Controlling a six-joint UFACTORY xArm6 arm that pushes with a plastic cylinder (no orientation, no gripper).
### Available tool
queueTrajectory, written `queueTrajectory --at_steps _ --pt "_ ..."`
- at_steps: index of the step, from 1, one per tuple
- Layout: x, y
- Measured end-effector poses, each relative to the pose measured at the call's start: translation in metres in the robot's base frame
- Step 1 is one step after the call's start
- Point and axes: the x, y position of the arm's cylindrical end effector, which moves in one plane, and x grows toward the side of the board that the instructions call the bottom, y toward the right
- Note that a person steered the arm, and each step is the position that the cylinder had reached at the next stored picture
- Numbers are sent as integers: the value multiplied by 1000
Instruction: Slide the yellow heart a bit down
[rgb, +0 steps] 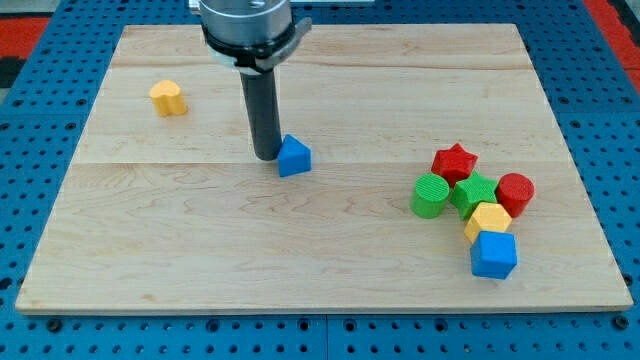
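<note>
The yellow heart (168, 98) lies near the view's upper left of the wooden board (200, 250). My tip (265, 157) rests on the board well to the right of and below the heart, just left of a blue triangular block (294, 157), close to or touching it. The rod rises from the tip to the arm's mount at the view's top.
A cluster sits at the view's right: red star (455, 160), green cylinder (431, 195), green star (474, 192), red cylinder (515, 191), yellow hexagon (488, 220), blue cube (493, 254). A blue pegboard surrounds the board.
</note>
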Motion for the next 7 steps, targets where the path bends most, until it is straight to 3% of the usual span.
queueTrajectory --at_steps 3,4,6,7 --pt "15 120" --pt "15 103" --pt "-117 5" --pt "-148 -77"
